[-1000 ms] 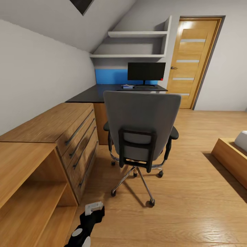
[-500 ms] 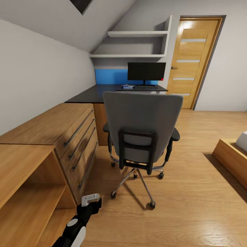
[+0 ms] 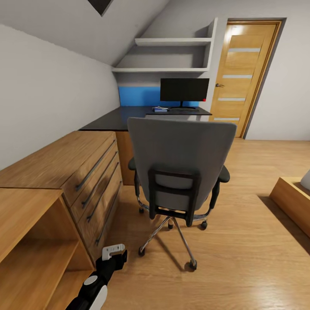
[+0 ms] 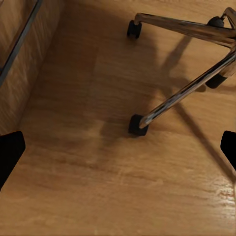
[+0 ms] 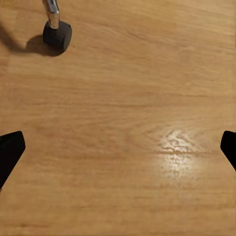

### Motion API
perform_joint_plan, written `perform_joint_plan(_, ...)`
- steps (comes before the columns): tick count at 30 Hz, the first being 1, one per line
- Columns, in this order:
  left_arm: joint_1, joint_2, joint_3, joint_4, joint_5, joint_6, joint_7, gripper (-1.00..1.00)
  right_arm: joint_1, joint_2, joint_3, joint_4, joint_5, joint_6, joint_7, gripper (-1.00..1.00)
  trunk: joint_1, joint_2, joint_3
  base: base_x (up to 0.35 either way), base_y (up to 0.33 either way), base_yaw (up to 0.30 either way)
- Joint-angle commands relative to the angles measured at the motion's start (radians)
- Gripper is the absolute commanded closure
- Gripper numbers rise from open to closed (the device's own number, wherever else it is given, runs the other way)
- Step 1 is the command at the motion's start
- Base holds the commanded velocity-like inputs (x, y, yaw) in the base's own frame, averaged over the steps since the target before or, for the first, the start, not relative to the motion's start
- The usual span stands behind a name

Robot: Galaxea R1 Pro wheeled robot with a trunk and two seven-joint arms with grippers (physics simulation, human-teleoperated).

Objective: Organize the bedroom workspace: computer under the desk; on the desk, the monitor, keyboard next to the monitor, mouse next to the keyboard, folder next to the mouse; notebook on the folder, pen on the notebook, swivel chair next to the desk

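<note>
Head view: the chair (image 3: 178,163) stands mid-floor with its grey back to the camera, the desk (image 3: 125,117) beyond it in the far corner. The monitor (image 3: 184,90) stands on the desk, with the keyboard (image 3: 184,110) just in front of it and a small blue item (image 3: 160,109), maybe the folder, beside that. No writing can be read anywhere. Low down, the left arm (image 3: 101,277) hangs near the wooden dresser (image 3: 86,168). Left wrist view: the left gripper (image 4: 118,147) has its jaws spread wide, holding nothing, over the floor (image 4: 98,187) by a castor (image 4: 138,125). Right wrist view: the right gripper (image 5: 118,147) is likewise spread wide and empty above bare planks near another castor (image 5: 57,34).
</note>
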Motion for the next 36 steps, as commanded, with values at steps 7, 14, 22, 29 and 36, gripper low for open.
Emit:
perform_joint_plan(7,0.000,0.001,-0.003,0.000,0.007,0.003,0.007,-1.00,-0.001,0.007,0.010,-0.001,-0.007,-0.006,-0.004,-1.00,0.000,0.000,-0.001,0.066,0.000,0.000)
perform_joint_plan(14,0.000,0.000,-0.005,0.000,0.007,0.003,0.007,-1.00,-0.003,0.013,0.003,-0.070,-0.014,-0.006,-0.005,-1.00,0.000,0.000,-0.001,0.009,0.000,0.000)
perform_joint_plan(22,0.000,-0.004,-0.010,-0.003,0.008,0.004,0.007,-1.00,-0.016,0.013,0.001,-0.316,-0.024,0.053,-0.012,-1.00,0.008,-0.014,-0.007,0.001,0.000,0.000)
perform_joint_plan(29,0.000,-0.005,-0.015,-0.005,0.006,0.008,0.010,-1.00,-0.095,0.013,0.001,-0.488,-0.025,0.310,-0.020,-1.00,0.035,-0.063,-0.029,0.000,0.000,0.000)
perform_joint_plan(36,-0.002,-0.006,-0.015,-0.006,0.004,0.013,0.013,-1.00,-0.136,0.012,-0.029,-0.760,-0.026,0.590,-0.024,-1.00,0.055,-0.099,-0.052,0.000,0.000,0.000)
